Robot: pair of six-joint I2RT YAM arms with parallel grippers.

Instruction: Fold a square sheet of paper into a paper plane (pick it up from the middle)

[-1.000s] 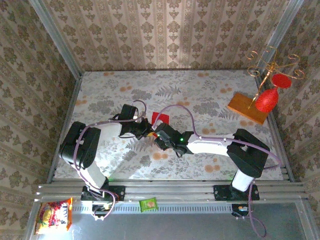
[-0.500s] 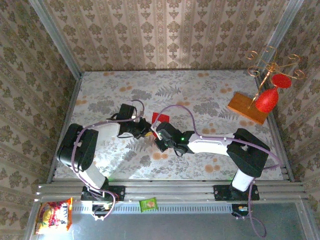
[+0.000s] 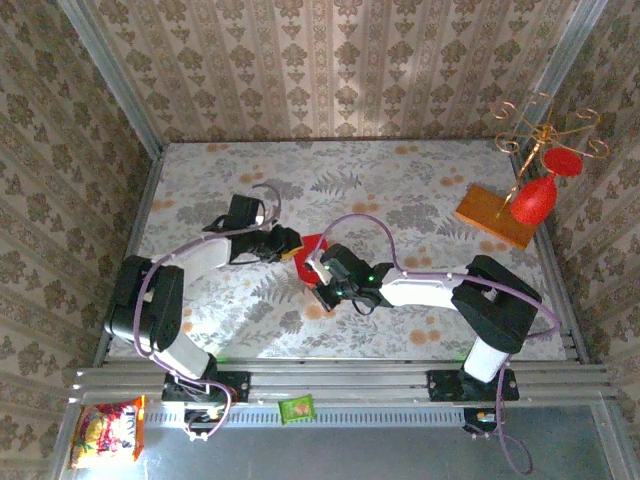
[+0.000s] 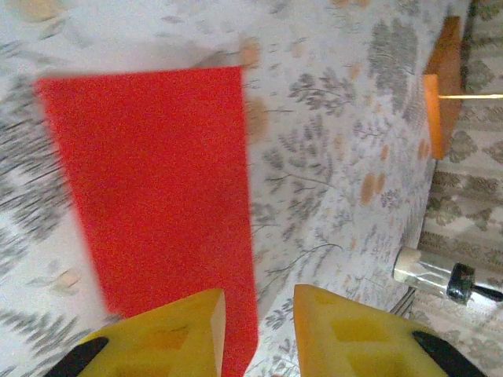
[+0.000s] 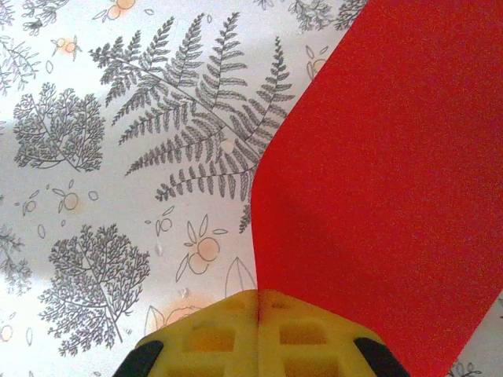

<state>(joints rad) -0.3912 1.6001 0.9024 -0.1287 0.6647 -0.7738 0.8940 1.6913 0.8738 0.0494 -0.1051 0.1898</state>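
— Looking down from above, where does the red sheet of paper lie?
— Just left of the frame's middle, on the flower-patterned surface. It sits between the two pincers, with one at each side of it.
— How does the right pincer stand?
— Clamped on the paper. In the right wrist view its yellow fingers meet with no gap. The red sheet narrows down into them and fans out toward the upper right of that frame.
— And the left pincer?
— Parted. In the left wrist view its two yellow fingers sit at the bottom edge with bare surface showing between them. The paper's lower corner runs down into that gap along the left-hand finger. I cannot tell whether it touches the finger.
— Anything else on the surface?
— A wooden board lies near the right edge of the overhead frame. A red goblet-shaped ornament overlaps its right end, below a gold wire stand.
— And off the surface?
— A snack packet lies at the bottom left corner. A small green packet lies by the metal rail between the arm bases.
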